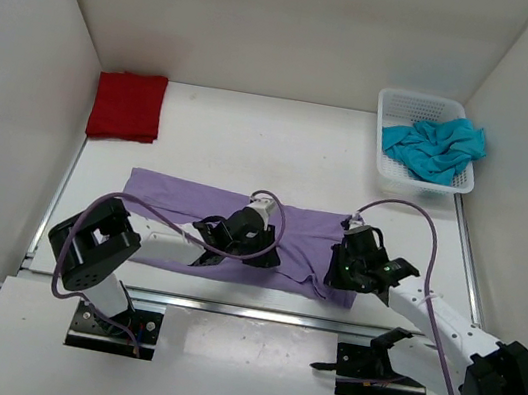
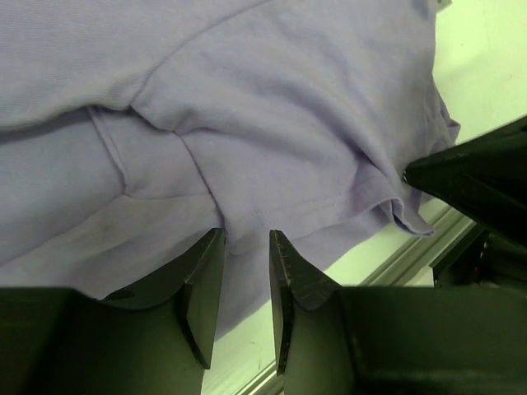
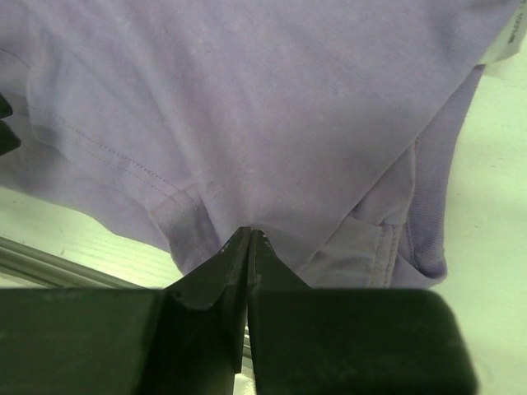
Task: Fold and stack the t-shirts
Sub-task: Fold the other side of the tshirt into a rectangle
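Note:
The lavender t-shirt (image 1: 192, 206) lies spread across the near middle of the table. My left gripper (image 1: 257, 253) rests low over its near hem with the jaws a little apart. In the left wrist view (image 2: 247, 234) the cloth (image 2: 288, 123) lies under and between the fingertips. My right gripper (image 1: 340, 273) is at the shirt's near right corner. In the right wrist view (image 3: 249, 232) it is shut on the cloth's edge (image 3: 272, 123). The red t-shirt (image 1: 127, 106) lies folded at the back left. The teal t-shirt (image 1: 435, 147) is crumpled in the basket.
A white mesh basket (image 1: 406, 105) stands at the back right. White walls enclose the table on three sides. A metal rail (image 1: 225, 308) runs along the near edge, close to both grippers. The right gripper's dark body (image 2: 482, 185) shows in the left wrist view.

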